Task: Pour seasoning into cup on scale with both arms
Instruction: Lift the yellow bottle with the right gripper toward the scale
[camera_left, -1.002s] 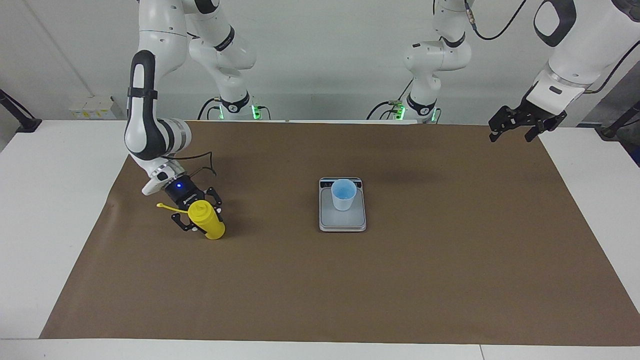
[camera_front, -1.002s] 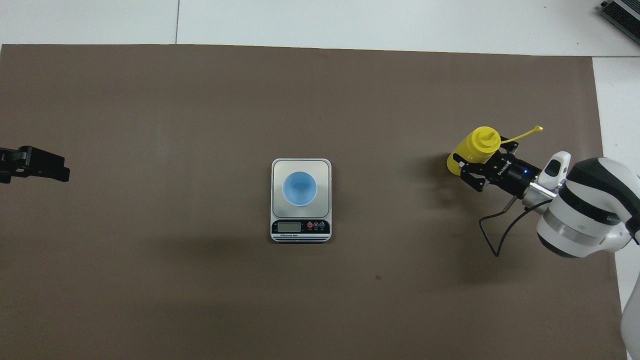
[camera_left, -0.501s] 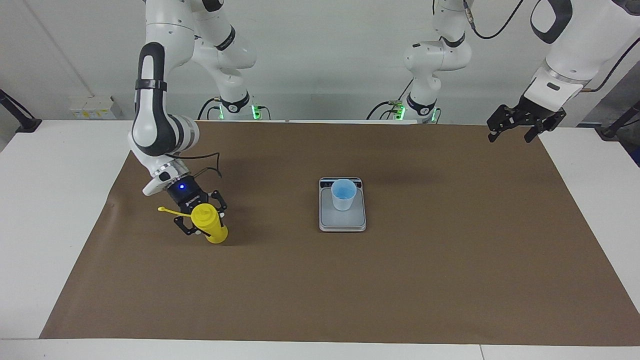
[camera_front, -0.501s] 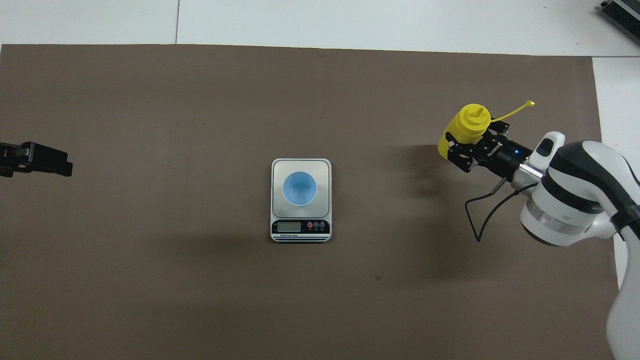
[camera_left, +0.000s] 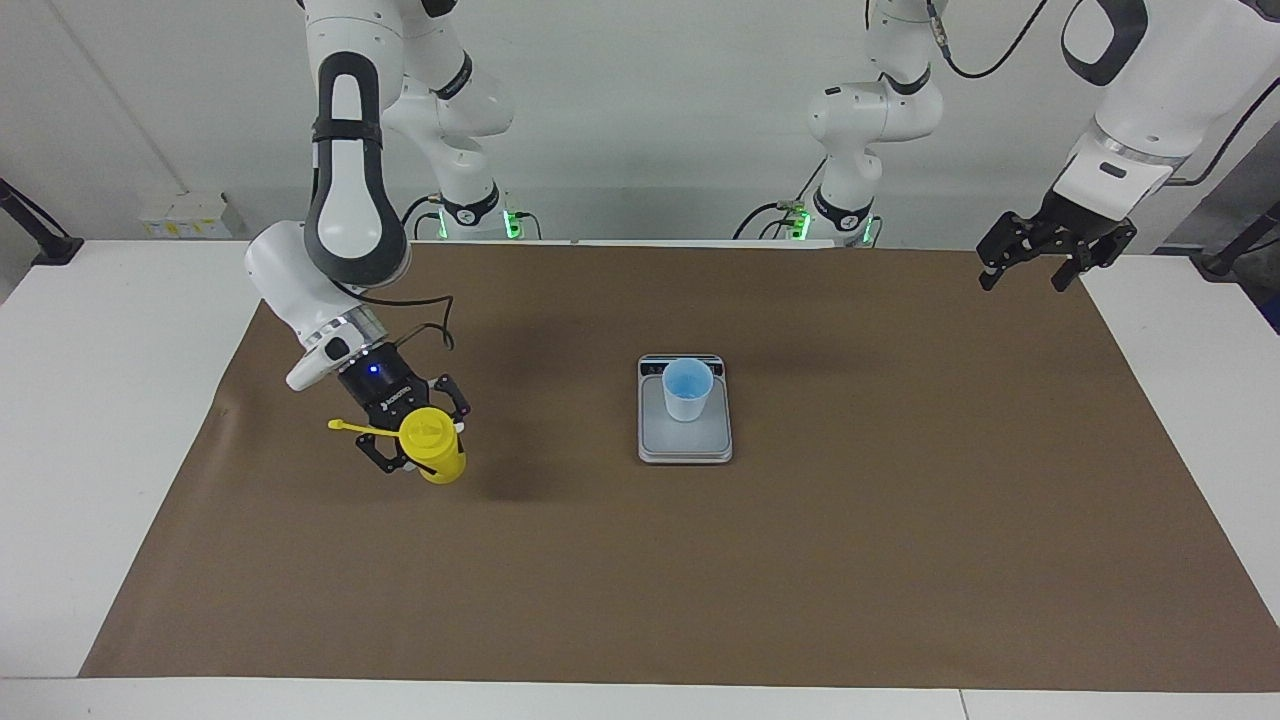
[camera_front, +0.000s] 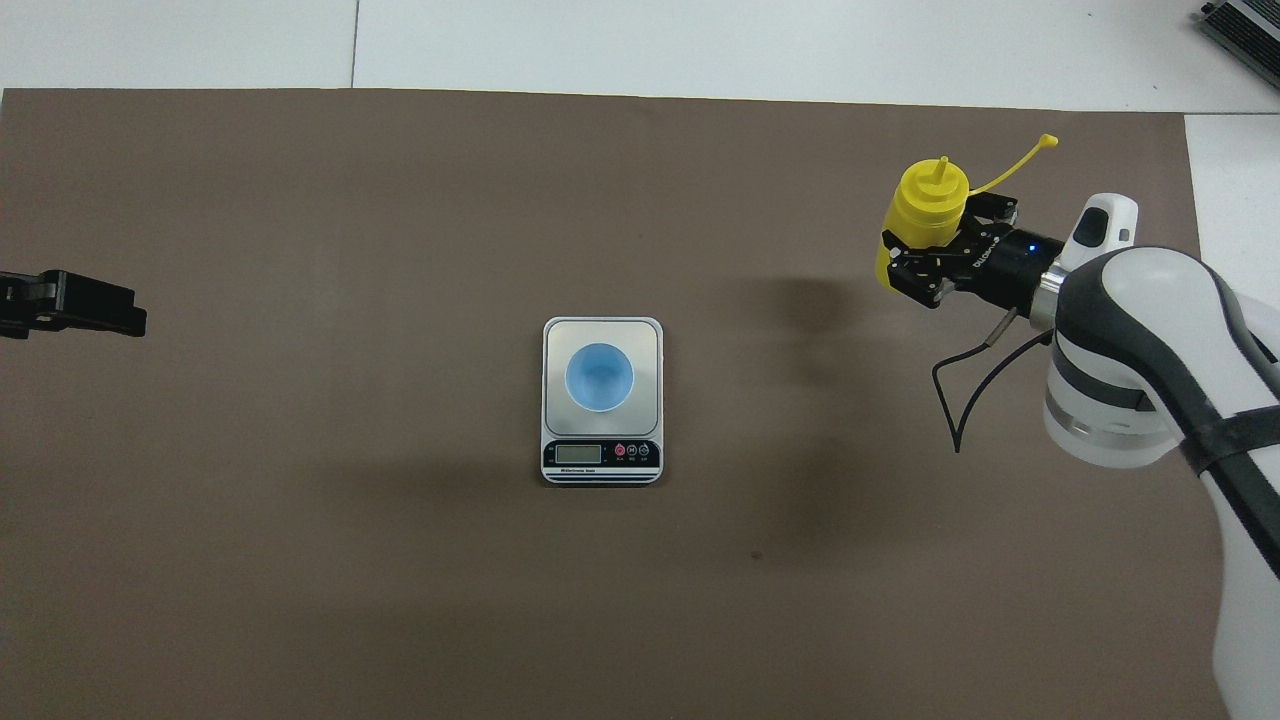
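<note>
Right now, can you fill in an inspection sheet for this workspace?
Surface: brown paper mat over white table.
Job's things: cup upright on scale; seasoning bottle held off the mat, cap strap loose.
Clutter: nothing seen.
Grippers: right gripper shut on the bottle; left gripper open, waiting over the mat's corner.
Cables: black cable looping at right wrist.
Surroundings: white wall, arm bases lit green.

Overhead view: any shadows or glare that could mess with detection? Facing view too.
Overhead view: soft dark shadow patches on the brown mat, one between the scale and the yellow bottle in the right gripper; no glare on the cup. Facing view: a shadow lies on the mat beside the raised bottle; green lights glow at both arm bases; nothing blurred.
</note>
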